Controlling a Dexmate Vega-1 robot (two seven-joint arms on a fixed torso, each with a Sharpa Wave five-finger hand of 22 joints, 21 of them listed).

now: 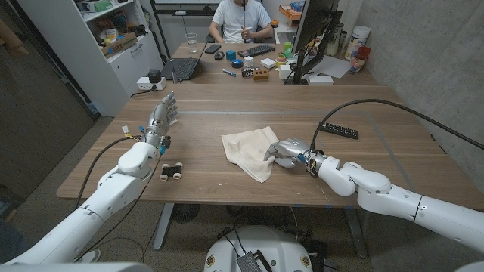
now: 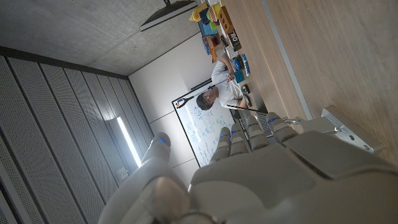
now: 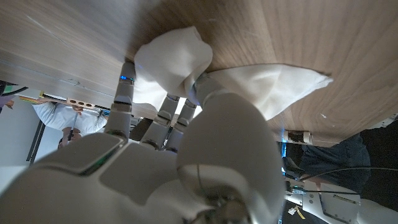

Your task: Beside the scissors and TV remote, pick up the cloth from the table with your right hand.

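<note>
Cloth (image 1: 249, 152): cream, rumpled, centre of frame on the wooden table (image 1: 227, 106). Right hand (image 1: 286, 152): fingers closed on the cloth's right edge, gripping a fold. Left hand (image 1: 162, 115): centre left, raised, fingers apart, holding nothing. TV remote (image 1: 338, 130): right of centre.

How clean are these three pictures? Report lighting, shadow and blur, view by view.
Head view: even room light, sharp, the cloth and right hand casting only soft shadows on the table. Left wrist view: the left hand is close and soft, a ceiling strip light glares. Right wrist view: the right hand looms blurred, and the bunched cloth is bright, shadowed beneath.
</note>
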